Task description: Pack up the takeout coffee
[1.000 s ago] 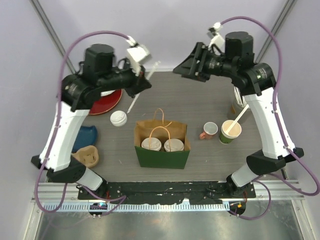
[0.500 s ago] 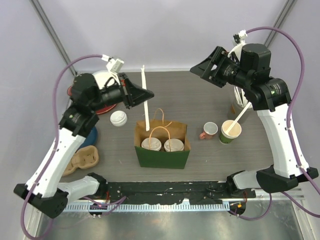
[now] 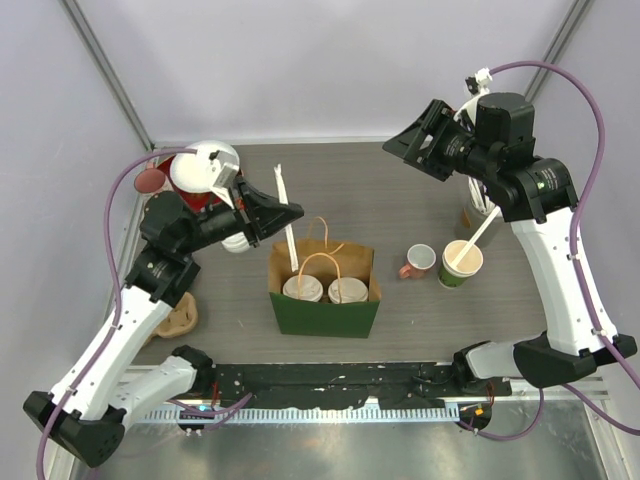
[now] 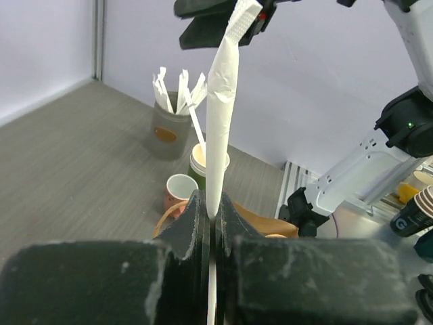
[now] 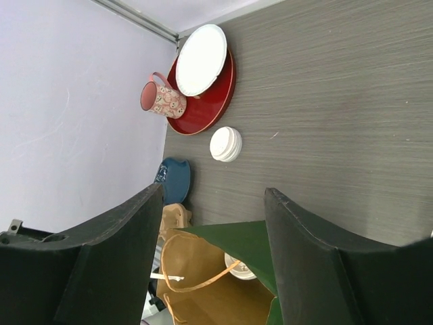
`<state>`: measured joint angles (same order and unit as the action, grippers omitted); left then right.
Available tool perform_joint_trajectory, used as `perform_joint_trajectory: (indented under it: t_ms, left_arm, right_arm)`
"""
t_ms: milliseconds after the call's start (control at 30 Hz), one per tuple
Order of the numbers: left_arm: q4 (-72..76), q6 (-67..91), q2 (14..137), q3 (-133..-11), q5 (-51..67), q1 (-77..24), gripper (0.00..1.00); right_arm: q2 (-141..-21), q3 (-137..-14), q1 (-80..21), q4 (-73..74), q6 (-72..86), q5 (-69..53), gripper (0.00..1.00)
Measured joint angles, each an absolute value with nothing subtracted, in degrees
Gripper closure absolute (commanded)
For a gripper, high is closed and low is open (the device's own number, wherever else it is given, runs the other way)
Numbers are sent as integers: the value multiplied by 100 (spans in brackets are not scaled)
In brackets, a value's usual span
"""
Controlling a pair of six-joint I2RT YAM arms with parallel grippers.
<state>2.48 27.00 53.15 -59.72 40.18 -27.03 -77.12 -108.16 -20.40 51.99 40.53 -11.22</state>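
One green paper cup with a round white plastic lid (image 3: 302, 288) and its twin (image 3: 347, 291) sat inside the green-and-brown paper bag (image 3: 325, 315) at the centre of the bench (image 3: 400, 200), so packing looked nearly done. The left arm's jaws, pinched shut on an upright white paper-wrapped straw (image 4: 223, 101), hung over the bag's 10 o'clock corner. The next move was probably lowering it in. The right arm's jaws gaped empty toward 1 o'clock.

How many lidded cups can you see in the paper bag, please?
2: the left cup and the right cup stand side by side in the bag, whose walls hide everything below their lids.
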Motion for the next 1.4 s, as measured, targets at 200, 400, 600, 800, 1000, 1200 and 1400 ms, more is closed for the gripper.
perform_joint_trajectory:
  t_ms: [200,400,600,800,1000,1200,1400]
  left_arm:
    - [521,2217,5262,-5714,4112,-2703,79]
    - [156,1914,5240,-5568,4368,-2703,50]
    - [1,1855,5153,-5636,4379,-2703,43]
    - [-438,1785,5212,-6119,4171,-2703,40]
    - [-1109,1476,5352,-6963,3719,-2687,40]
    - [-1717,1197,5297,-7199,3496,-2655,40]
    - [-2117,1094,5315,-7199,3448,-2650,40]
  right_arm:
    - [-7712,-10816,-2040,5251,4016,-982,17]
    - [-7804,-11111,-2040,6025,3994,75,13]
    - [-8034,-11500,-1938,7089,4244,1299,30]
    - [-8324,-11459,-1415,7557,4637,2099,62]
    - [-8235,-10241,-585,7662,4770,2510,53]
    - [-8103,-9419,-266,7701,5120,2696,55]
    - [-7745,-8458,145,7371,5201,2386,48]
